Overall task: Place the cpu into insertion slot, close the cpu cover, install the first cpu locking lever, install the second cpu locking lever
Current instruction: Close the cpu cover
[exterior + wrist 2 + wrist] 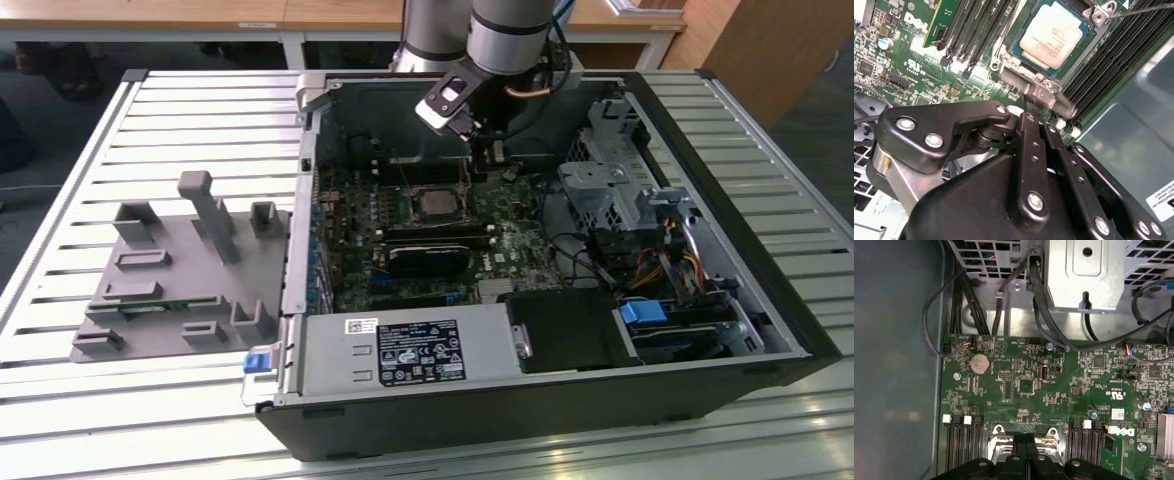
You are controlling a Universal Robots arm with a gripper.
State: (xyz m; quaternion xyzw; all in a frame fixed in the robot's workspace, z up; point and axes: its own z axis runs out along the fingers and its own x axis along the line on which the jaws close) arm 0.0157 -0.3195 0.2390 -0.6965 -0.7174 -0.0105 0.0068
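An open computer case (pixel 747 300) is lying on a slatted metal table (pixel 80 400), towards the exterior view's right. A grey moulded fixture (pixel 174 270) is sitting beside it on the exterior view's left. The robot arm (pixel 514 35) is reaching down from the far side into the case, over the green circuit board (pixel 521 225).

The cpu (pixel 1054 32), a small square chip with a pale metal face, is sitting flat inside the insertion slot (pixel 1072 59), with long black memory slots (pixel 974 30) lying on either side of it. In the exterior view the cpu (pixel 434 205) is lying in the far middle of the board, just near and left of the gripper (pixel 491 160).

In both wrist views the gripper (pixel 1043 100) (pixel 1026 440) is showing its two black fingers (pixel 1030 135) pressed together. Their tips are meeting a silvery metal strip of the cpu cover (pixel 1049 92) at the socket's edge. I cannot tell whether they are pinching that strip. A thin wire locking lever (pixel 1144 8) is running off from one corner of the socket.
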